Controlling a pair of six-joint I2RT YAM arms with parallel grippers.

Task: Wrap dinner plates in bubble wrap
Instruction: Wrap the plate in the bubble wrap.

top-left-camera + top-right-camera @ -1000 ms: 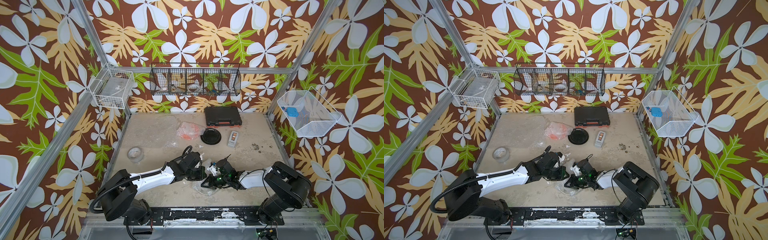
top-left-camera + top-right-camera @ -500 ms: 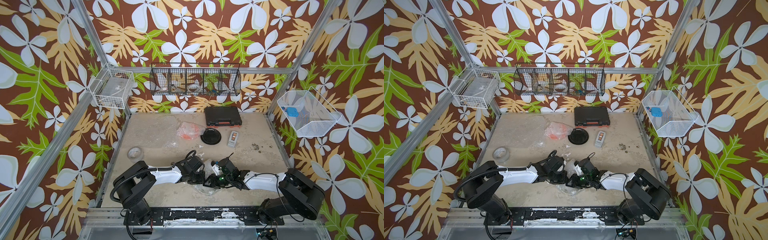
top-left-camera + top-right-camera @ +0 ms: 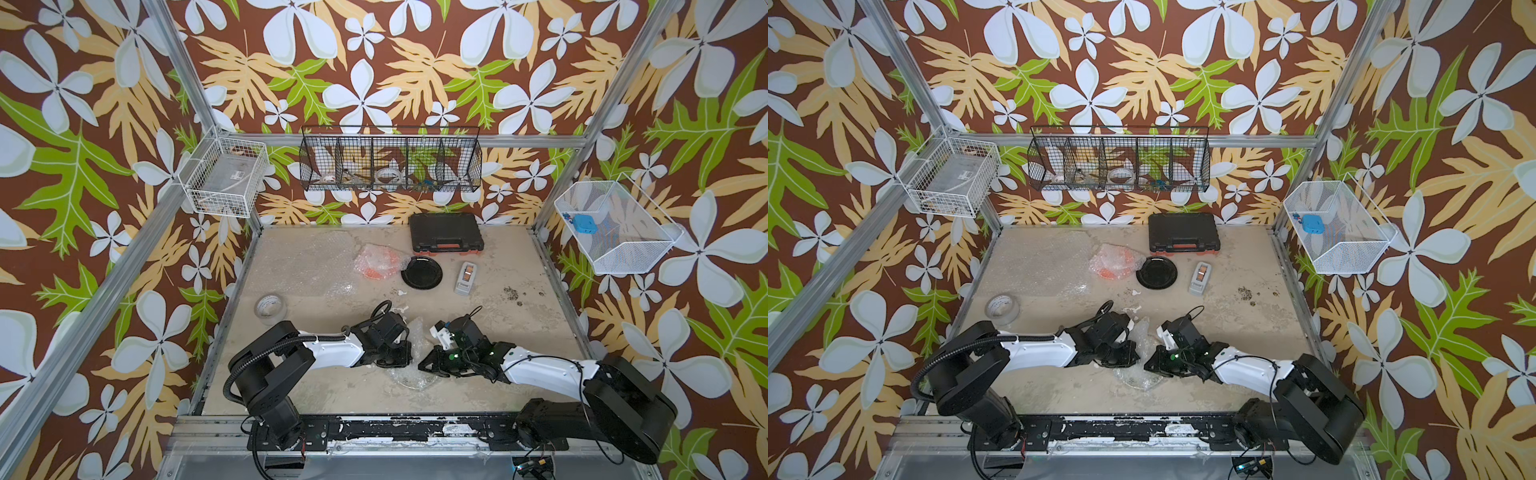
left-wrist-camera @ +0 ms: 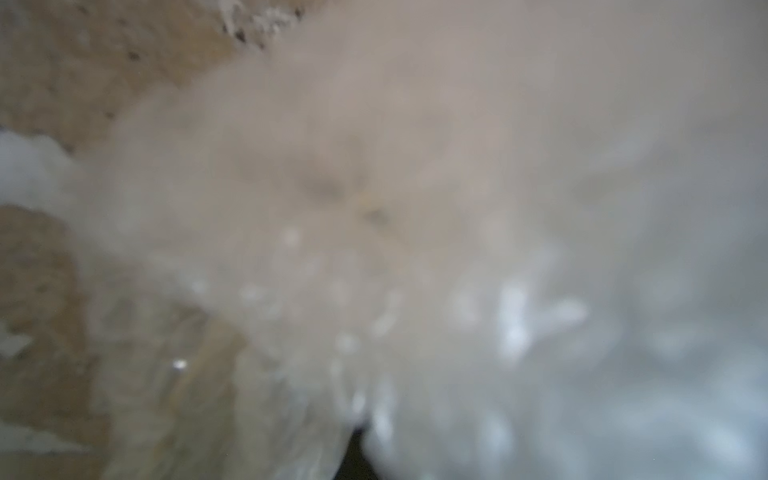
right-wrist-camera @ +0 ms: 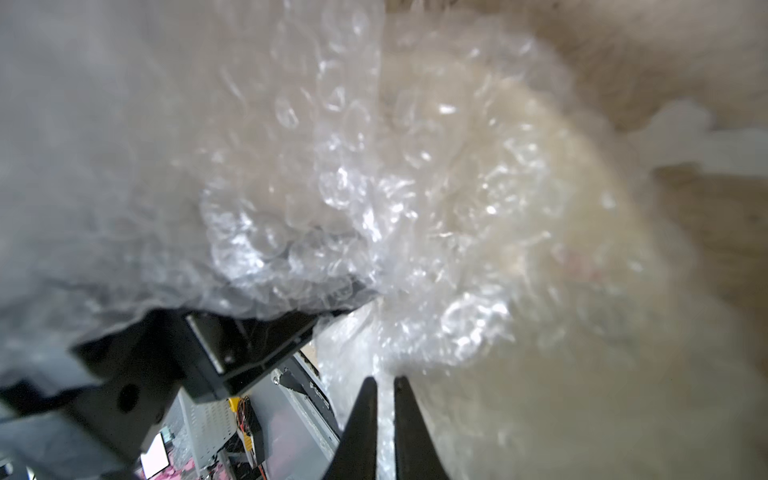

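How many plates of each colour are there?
Orange plate, wrapped: 1
Black plate, bare: 1
Cream plate, wrapped: 1
Total: 3

The tool case (image 3: 446,239) sits at your bench's (image 3: 519,332) back edge; before it, wrapped plate (image 3: 376,262), bare plate (image 3: 422,272) and tape dispenser (image 3: 466,277) run left to right. Tape roll (image 3: 270,309) by the left edge, bubble wrap bundle (image 3: 409,376) near the front.
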